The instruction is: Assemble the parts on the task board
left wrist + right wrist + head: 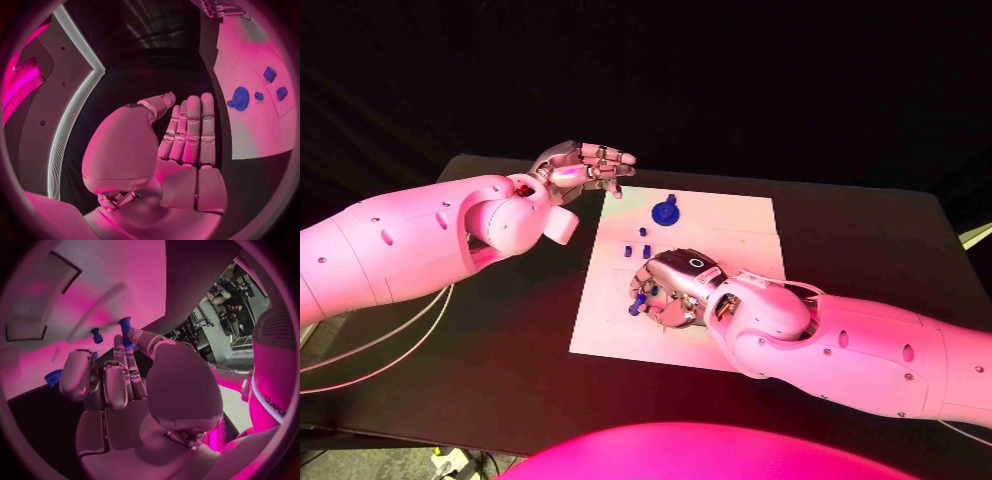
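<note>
The white task board (718,225) lies mid-table. On its far part stands a round blue part (666,211), with small blue pegs (646,237) just nearer me. My right hand (672,290) hovers low over the board's left-middle, and a blue peg (125,331) sits pinched between its thumb and a finger; the same peg (639,300) shows at the fingertips from above. A second peg (96,335) stands on the board just beyond. My left hand (583,165) is raised off the board's far-left corner, fingers straight (190,130) and holding nothing. The round part (240,98) lies beside it on the board.
The black table (516,300) runs round the board on all sides. White cables (387,340) hang off its left edge under my left arm. My right forearm (862,345) covers the board's near-right corner.
</note>
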Controlling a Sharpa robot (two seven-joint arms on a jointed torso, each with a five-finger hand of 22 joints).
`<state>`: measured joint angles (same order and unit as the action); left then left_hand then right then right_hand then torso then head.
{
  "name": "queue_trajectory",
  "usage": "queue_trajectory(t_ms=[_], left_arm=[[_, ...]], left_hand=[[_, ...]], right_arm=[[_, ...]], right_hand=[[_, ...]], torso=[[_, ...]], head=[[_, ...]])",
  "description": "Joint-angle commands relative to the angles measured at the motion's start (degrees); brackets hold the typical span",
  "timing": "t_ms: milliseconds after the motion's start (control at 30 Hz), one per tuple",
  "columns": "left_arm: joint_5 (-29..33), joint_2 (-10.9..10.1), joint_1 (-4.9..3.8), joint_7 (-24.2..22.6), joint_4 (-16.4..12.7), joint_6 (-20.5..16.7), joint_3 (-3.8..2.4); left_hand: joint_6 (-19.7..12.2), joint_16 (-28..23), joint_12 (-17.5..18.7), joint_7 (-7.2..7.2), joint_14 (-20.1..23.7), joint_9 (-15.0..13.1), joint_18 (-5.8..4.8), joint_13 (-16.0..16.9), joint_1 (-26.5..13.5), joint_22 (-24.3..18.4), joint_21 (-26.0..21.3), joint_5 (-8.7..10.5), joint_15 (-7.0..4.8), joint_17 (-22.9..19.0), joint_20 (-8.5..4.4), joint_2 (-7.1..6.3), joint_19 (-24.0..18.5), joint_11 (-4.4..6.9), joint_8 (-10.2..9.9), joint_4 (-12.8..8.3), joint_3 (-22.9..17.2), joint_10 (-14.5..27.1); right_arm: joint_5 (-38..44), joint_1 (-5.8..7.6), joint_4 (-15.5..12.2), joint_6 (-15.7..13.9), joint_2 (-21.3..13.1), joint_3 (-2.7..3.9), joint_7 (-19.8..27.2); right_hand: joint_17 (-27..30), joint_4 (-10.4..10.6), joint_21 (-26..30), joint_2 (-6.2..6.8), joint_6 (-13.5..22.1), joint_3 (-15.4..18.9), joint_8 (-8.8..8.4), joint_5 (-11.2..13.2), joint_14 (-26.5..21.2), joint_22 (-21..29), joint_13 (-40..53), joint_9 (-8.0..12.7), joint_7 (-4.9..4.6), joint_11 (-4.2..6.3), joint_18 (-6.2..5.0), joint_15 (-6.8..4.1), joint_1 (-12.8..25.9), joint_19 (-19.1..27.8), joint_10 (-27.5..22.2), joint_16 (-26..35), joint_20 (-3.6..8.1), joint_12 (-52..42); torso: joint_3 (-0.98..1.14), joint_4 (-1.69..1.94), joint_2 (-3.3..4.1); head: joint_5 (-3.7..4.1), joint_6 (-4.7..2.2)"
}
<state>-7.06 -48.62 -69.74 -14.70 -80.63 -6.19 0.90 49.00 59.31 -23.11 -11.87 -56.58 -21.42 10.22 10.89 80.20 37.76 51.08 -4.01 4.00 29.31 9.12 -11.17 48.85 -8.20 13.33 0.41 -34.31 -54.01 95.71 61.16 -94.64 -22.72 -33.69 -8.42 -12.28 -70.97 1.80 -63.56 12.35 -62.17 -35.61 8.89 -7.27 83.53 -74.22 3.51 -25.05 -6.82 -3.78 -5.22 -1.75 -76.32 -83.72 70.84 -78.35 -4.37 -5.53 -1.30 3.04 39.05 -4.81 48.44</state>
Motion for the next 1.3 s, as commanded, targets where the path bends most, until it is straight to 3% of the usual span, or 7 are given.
queue_trajectory(t_ms=[33,600,767,933,1100,1133,1300], left_arm=[[0.06,0.04,-0.03,-0.05,-0.14,0.16,-0.04],[0.06,-0.11,-0.04,0.0,-0.22,0.12,-0.04],[0.06,-0.14,-0.04,0.01,-0.25,0.11,-0.04],[0.06,-0.17,-0.04,0.03,-0.24,0.08,-0.04],[0.06,-0.21,-0.04,0.05,-0.26,0.09,-0.04],[0.06,-0.21,-0.04,0.07,-0.26,0.12,-0.04],[0.06,-0.25,-0.04,0.15,-0.26,0.16,-0.04]], left_hand=[[-0.98,-0.6,-0.51,-0.22,0.45,0.06,0.36,-0.62,-0.73,-0.43,-0.6,-1.1,0.04,-0.58,0.27,0.56,0.76,-0.13,0.84,0.82,1.53,1.3],[-0.97,-0.59,-0.66,-0.2,0.44,0.05,0.36,-0.62,-0.7,-0.57,-0.78,-1.09,0.02,-0.62,0.26,0.6,0.92,-0.11,0.96,0.9,1.62,1.29],[-0.97,-0.59,-0.66,-0.2,0.44,0.05,0.36,-0.62,-0.7,-0.57,-0.78,-1.09,0.02,-0.62,0.26,0.6,0.92,-0.11,0.96,0.9,1.62,1.29],[-0.97,-0.59,-0.66,-0.2,0.44,0.05,0.36,-0.62,-0.7,-0.57,-0.78,-1.09,0.02,-0.62,0.26,0.6,0.92,-0.11,0.96,0.9,1.62,1.29],[-0.97,-0.59,-0.66,-0.2,0.44,0.05,0.36,-0.62,-0.7,-0.57,-0.78,-1.09,0.02,-0.62,0.26,0.6,0.92,-0.11,0.96,0.9,1.62,1.29],[-0.97,-0.59,-0.66,-0.2,0.44,0.05,0.36,-0.62,-0.7,-0.57,-0.78,-1.09,0.02,-0.62,0.26,0.6,0.92,-0.11,0.96,0.9,1.62,1.29],[-0.97,-0.59,-0.66,-0.2,0.44,0.05,0.36,-0.62,-0.7,-0.57,-0.78,-1.09,0.02,-0.62,0.26,0.6,0.92,-0.11,0.96,0.9,1.62,1.29]], right_arm=[[0.46,-0.1,0.2,0.31,0.19,-0.04,-0.21],[2.46,-0.3,0.86,1.58,1.49,-0.29,-1.39],[1.64,-0.32,1.18,1.97,1.77,-0.4,-0.82],[1.06,-0.33,1.3,1.96,1.82,-0.46,-0.34],[0.86,-0.33,1.41,1.2,1.7,-0.49,-0.14],[0.83,-0.33,1.42,0.98,1.65,-0.49,-0.07],[0.51,-0.33,1.3,0.25,1.39,-0.5,0.4]], right_hand=[[-0.27,-0.94,-0.7,-3.23,-0.48,-3.76,3.42,-0.64,2.95,-6.99,1.06,-2.45,0.11,1.11,0.96,-0.18,-0.78,-2.08,4.12,-0.84,0.75,-0.84],[-0.05,-1.15,-0.44,-3.15,-0.32,-3.84,3.53,-0.61,2.9,-6.95,1.06,-2.64,0.04,1.05,0.92,-0.14,-0.56,-2.02,4.13,-0.72,0.74,-0.6],[0.05,-0.95,-0.1,-1.35,1.75,-2.29,2.87,-0.36,2.87,-7.01,0.84,-2.79,-0.72,0.24,0.96,0.54,1.95,-1.83,2.57,-0.74,0.34,1.02],[0.01,-0.64,0.05,-0.42,2.76,-1.54,2.28,-0.4,2.88,-7.05,0.82,-2.59,-1.06,-0.11,0.93,0.84,3.03,-1.77,1.86,-0.87,0.07,1.68],[0.42,-0.16,1.12,0.79,4.06,-1.18,1.35,-0.49,2.72,-6.8,0.34,-2.12,-1.71,-1.06,0.81,1.58,3.95,-1.52,-1.94,-0.75,-0.48,2.13],[0.56,-0.1,3.43,1.29,4.86,-0.98,0.78,-0.5,2.62,-6.06,0.17,-1.82,-2.05,-1.59,0.48,2.02,4.05,-1.05,-4.66,-0.69,-0.81,2.1],[3.65,-0.28,12.46,1.7,7.2,1.78,-1.32,-0.55,1.58,-2.82,0.2,-0.66,-2.51,-2.32,-0.95,2.7,3.06,0.87,-11.19,1.17,-1.62,1.61]], torso=[[-0.03,0.06,-0.03],[-0.03,0.03,-0.01],[-0.08,0.01,-0.08],[-0.01,-0.02,-0.06],[-0.03,-0.05,-0.07],[-0.02,-0.05,-0.07],[0.02,-0.02,-0.07]], head=[[-0.08,0.13],[-0.03,0.36],[-0.02,0.43],[-0.08,0.5],[-0.07,0.42],[-0.05,0.41],[-0.01,0.39]])
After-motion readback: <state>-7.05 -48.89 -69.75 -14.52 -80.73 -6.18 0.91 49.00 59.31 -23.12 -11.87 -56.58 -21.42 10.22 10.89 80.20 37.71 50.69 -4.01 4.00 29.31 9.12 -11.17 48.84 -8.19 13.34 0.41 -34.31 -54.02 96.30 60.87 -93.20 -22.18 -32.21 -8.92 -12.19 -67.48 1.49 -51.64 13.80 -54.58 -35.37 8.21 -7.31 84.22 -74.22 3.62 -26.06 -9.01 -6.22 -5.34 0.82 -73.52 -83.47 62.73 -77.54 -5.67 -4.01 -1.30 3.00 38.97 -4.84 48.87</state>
